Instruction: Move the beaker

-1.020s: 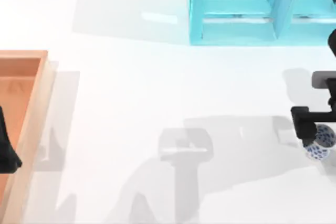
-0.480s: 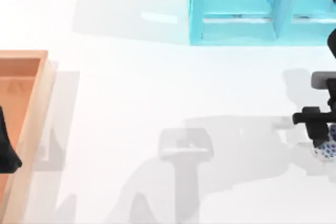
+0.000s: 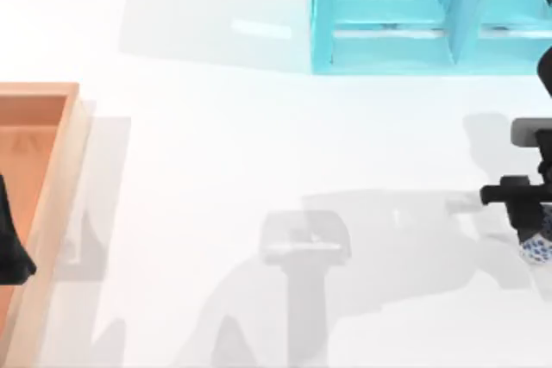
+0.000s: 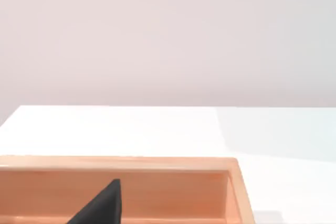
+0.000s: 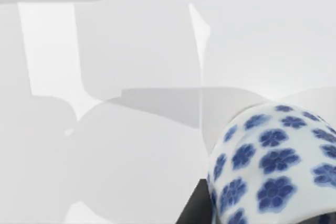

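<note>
**Right gripper over the beaker at the table's right edge**

The wooden tray (image 3: 47,213) lies at the table's (image 3: 259,170) left edge, and the left arm (image 3: 10,243) is parked over it, a dark wedge above the tray's floor. In the left wrist view the same dark tip (image 4: 102,205) hangs inside the tray's (image 4: 157,163) far wall. Whether its fingers are apart or closed cannot be told.

Well to the right of the tray, at the table's far side, stands the turquoise shelf (image 3: 405,15) with 2 open compartments facing the camera.

Farther right, nearer than the shelf and well apart from it, the right gripper (image 3: 526,208) sits directly above the beaker (image 3: 536,250), covering most of it from above. A small part of the blue-flowered white cup shows just past the black gripper body. How wide the fingers stand, and whether they touch the cup, cannot be told.

In the right wrist view the beaker (image 5: 278,166) is close up, its flowered wall curved and its long axis tilted across the frame. Which end is the mouth cannot be told.
</note>
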Controlling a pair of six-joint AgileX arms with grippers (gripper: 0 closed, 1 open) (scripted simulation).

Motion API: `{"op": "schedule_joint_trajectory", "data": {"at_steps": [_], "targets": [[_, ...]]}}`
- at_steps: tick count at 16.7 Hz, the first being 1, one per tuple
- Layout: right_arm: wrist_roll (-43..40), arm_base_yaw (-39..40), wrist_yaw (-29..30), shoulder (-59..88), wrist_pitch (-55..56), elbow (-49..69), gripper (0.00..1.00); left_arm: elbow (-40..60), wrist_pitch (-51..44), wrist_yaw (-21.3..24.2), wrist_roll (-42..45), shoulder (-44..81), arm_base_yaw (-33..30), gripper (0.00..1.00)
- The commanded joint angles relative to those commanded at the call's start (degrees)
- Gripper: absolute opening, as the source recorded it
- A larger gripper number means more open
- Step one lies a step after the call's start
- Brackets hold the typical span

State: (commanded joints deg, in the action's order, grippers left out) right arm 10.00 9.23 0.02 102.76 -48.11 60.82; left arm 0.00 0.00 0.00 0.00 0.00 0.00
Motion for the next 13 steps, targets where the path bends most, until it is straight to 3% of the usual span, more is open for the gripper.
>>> {"op": "schedule_joint_trajectory", "data": {"at_steps": [8, 13], "targets": [[-0.8, -0.9, 0.0, 0.4, -0.5, 0.8, 0.0, 0.0, 0.0, 0.0, 0.0, 0.0, 0.0, 1.0], [-12.9, -12.8, 0.0, 4.5, -6.6, 9.9, 0.0, 0.0, 0.0, 0.0, 0.0, 0.0, 0.0, 1.0]]}}
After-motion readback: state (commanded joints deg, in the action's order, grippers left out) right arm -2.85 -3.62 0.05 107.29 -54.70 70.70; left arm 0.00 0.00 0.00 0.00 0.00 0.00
